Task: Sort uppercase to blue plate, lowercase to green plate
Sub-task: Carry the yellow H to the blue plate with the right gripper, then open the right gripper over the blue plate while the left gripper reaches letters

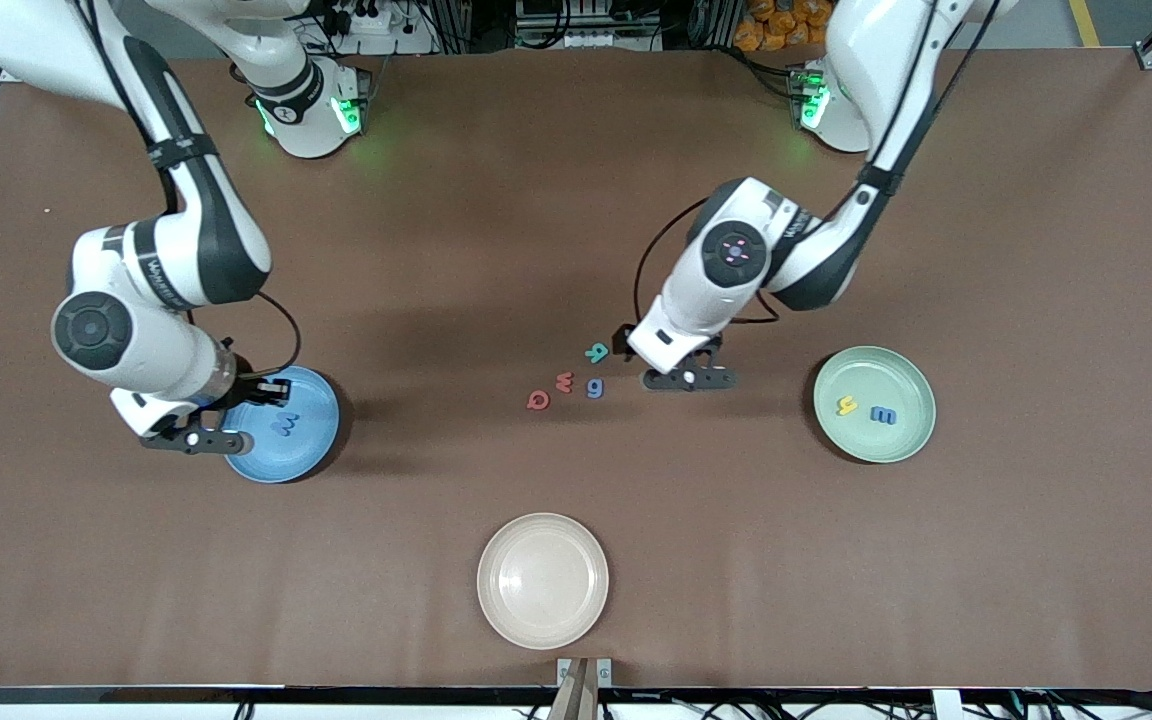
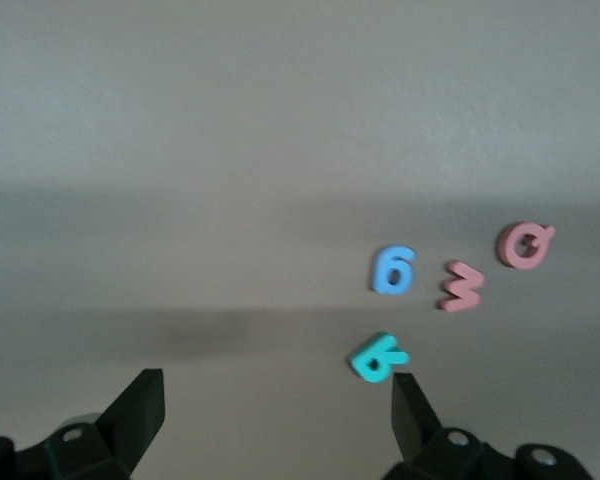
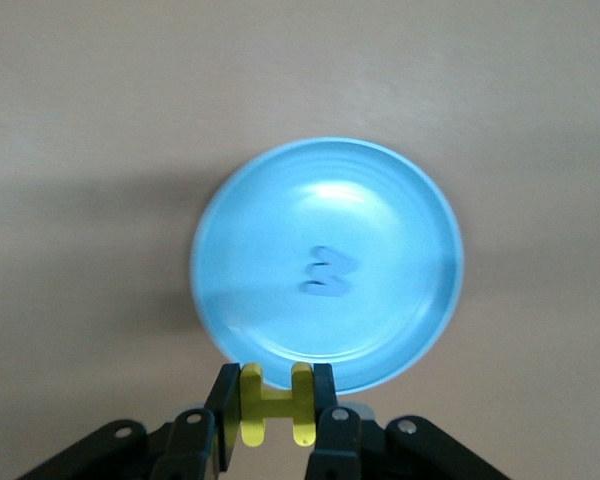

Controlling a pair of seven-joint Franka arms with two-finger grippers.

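Only right wrist view shows right gripper (image 3: 270, 405) pinching yellow H (image 3: 271, 404).

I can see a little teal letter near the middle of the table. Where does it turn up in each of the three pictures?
Front view: the teal R lies mid-table, just beside the left gripper, farther from the camera than the blue g.
Left wrist view: the R sits close to one finger of the open gripper.
Right wrist view: not in it.
Shared landmark: the red w, in the front and left wrist views.
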